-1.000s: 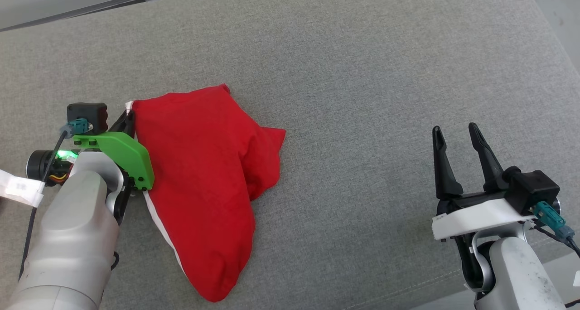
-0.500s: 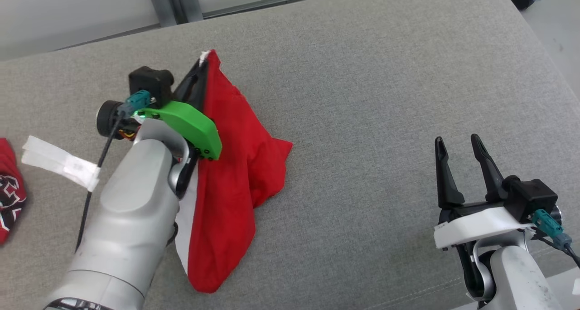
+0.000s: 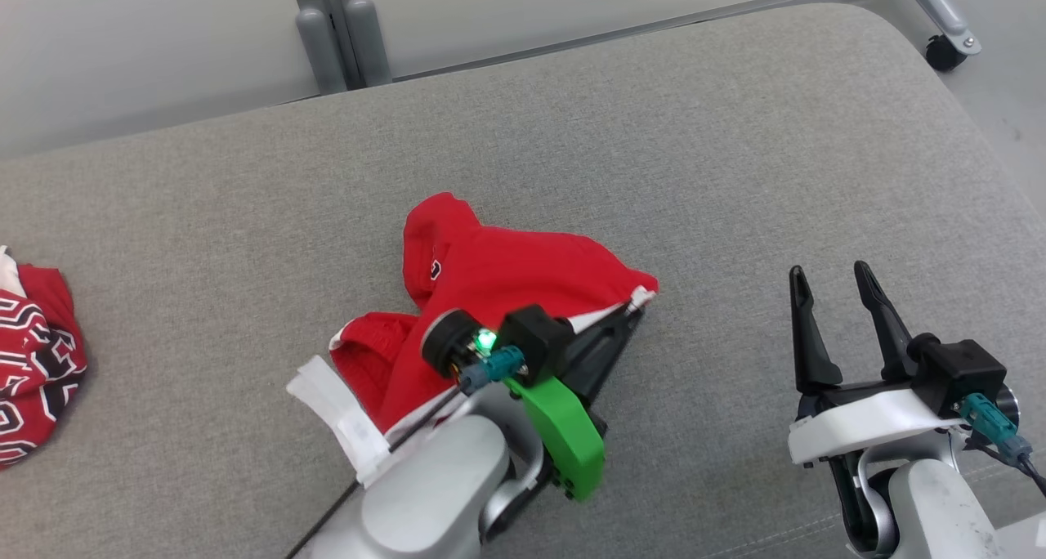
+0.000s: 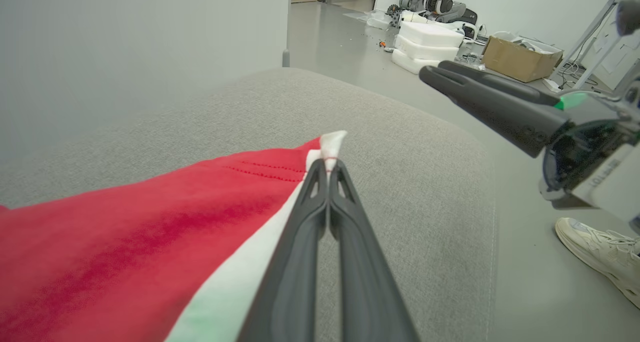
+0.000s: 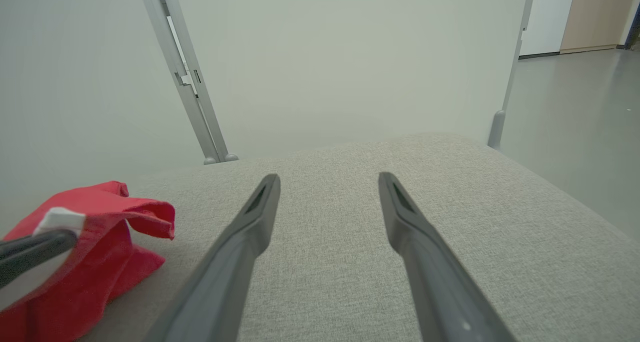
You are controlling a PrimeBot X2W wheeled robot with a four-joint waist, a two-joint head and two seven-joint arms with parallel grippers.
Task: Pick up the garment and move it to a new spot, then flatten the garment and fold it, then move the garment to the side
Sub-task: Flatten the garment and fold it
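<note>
- At the left gripper [image 4: 327, 166]: jaws pressed together, pinching the white-trimmed corner of the garment [image 3: 507, 269]. The corner is held up above the cushion [image 3: 735, 150].
- Garment: red, with a white band along one edge. It is bunched in a heap near the middle of the grey cushion and trails from the pinched corner back under the left forearm [image 3: 433, 494].
- Right gripper [image 3: 828, 275]: jaws spread wide with nothing between them. It hovers over bare cushion to the right of the garment, well apart from it, with the fingers pointing toward the far edge.
- Left edge of the cushion, head view: second garment [image 3: 33, 363], red with a black-and-white pattern, crumpled, well apart from the first.
- Behind the cushion: pale wall panel [image 3: 147, 44], grey metal post [image 3: 339, 36], and a caster wheel [image 3: 948, 51] off the far right corner.
- Floor beyond, left wrist view: pale shoe [image 4: 595, 247], cardboard box [image 4: 520, 57], white foam blocks [image 4: 430, 34].
</note>
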